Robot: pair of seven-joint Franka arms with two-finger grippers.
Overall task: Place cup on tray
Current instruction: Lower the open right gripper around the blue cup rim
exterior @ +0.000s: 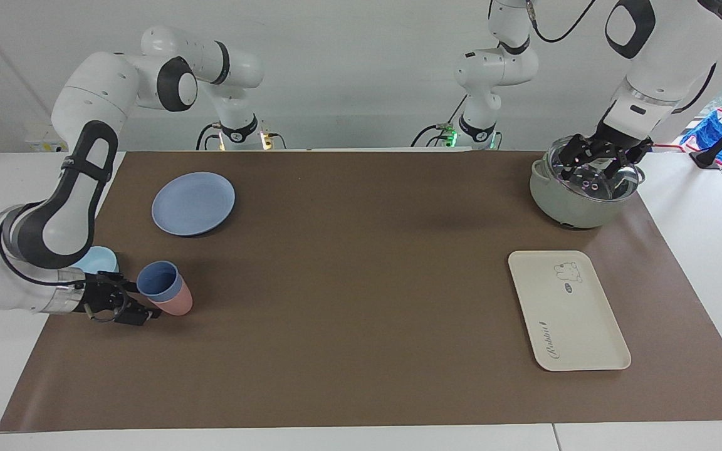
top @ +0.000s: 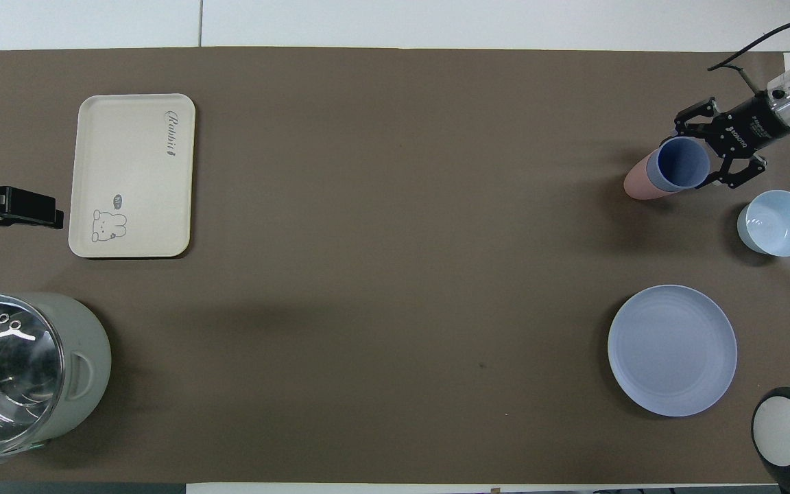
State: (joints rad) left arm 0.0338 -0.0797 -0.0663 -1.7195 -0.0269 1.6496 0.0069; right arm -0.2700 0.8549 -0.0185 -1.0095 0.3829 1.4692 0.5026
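The periwinkle-blue cup [exterior: 159, 280] [top: 678, 164] stands nested inside a pink tumbler [exterior: 177, 304] [top: 636, 186] near the right arm's end of the mat. My right gripper [exterior: 137, 304] [top: 699, 156] is low beside it, open, with its fingers reaching around the side of the cup's rim. The cream tray [exterior: 577, 326] [top: 127, 144], printed with a rabbit, lies flat and bare toward the left arm's end. My left gripper [exterior: 596, 158] [top: 45, 209] waits open high above the tray.
A light-blue bowl [exterior: 101, 258] [top: 776, 223] sits right by the right wrist. A round blue plate [exterior: 193, 203] [top: 672, 350] lies nearer to the robots than the cups. A grey-green pot with a glass lid [exterior: 571, 200] [top: 83, 357] stands near the left arm's base.
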